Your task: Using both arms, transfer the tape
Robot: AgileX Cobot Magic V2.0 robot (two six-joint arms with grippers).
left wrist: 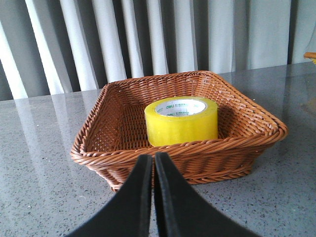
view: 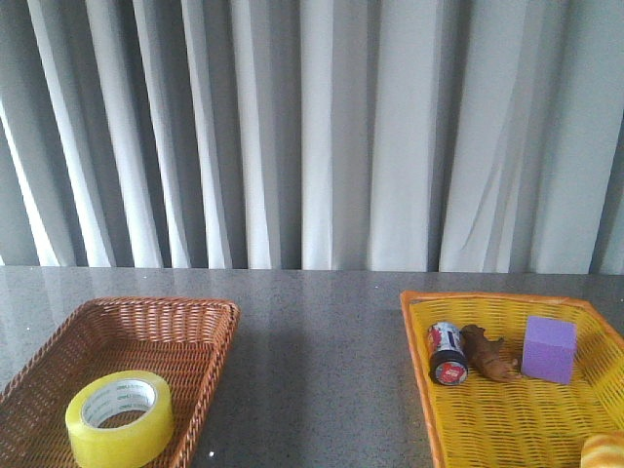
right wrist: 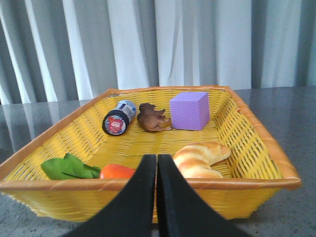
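Note:
The tape (view: 119,416) is a wide yellow roll with a white printed core, lying flat in the brown wicker basket (view: 205,331) at the front left. In the left wrist view the tape (left wrist: 181,121) sits in the basket (left wrist: 123,148), beyond my left gripper (left wrist: 153,159), which is shut and empty just outside the basket's near rim. My right gripper (right wrist: 157,159) is shut and empty too, in front of the yellow basket (right wrist: 256,143). Neither arm shows in the front view.
The yellow basket (view: 419,341) at the front right holds a can (view: 448,353), a brown toy animal (view: 488,353), a purple cube (view: 548,348) and a croissant (view: 604,451). The right wrist view also shows a green leaf (right wrist: 66,168) and an orange piece (right wrist: 117,172). Curtains hang behind the grey table.

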